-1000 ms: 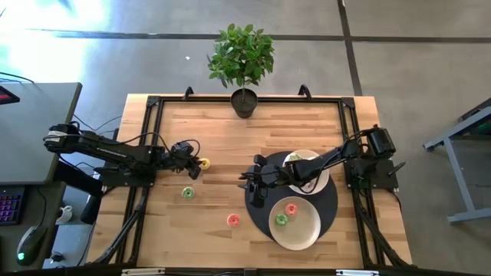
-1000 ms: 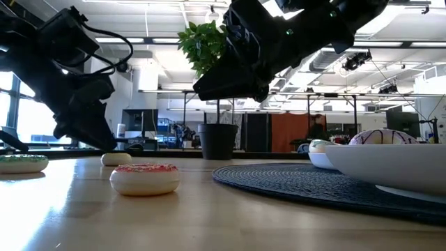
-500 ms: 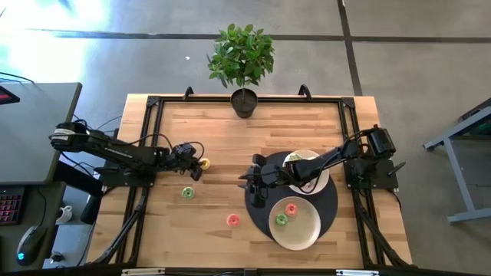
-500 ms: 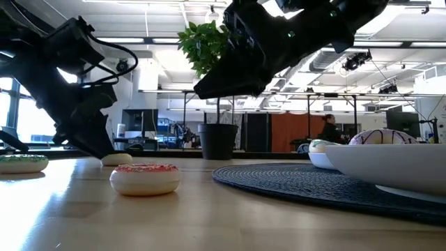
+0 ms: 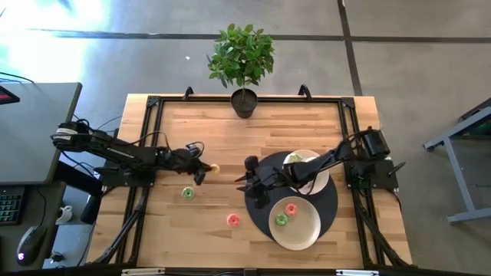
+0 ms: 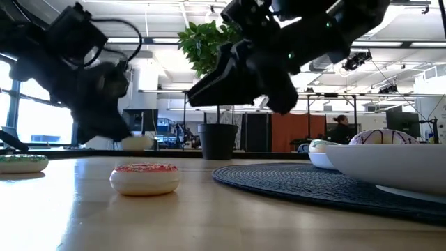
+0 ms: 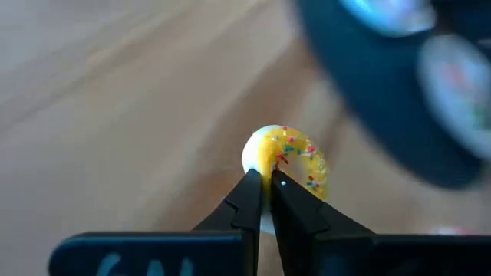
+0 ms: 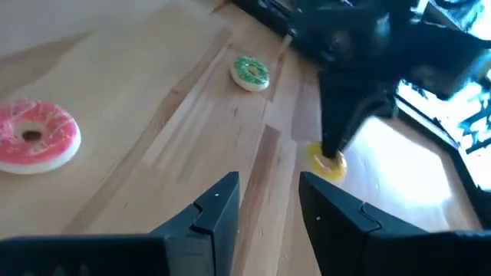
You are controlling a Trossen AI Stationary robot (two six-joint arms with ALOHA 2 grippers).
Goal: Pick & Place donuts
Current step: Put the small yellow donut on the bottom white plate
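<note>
Left gripper [image 7: 265, 182] pinched shut — right gripper [image 8: 267, 201] parted, hovering.

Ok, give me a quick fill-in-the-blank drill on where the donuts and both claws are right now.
1. The left claw is shut on the ____ donut.
2. The right claw is ____ and holds nothing.
3. The front plate holds ____ donuts.
4. The pink donut and the green donut lie on the bare ____.

Missing words: yellow; open; two; table
</note>
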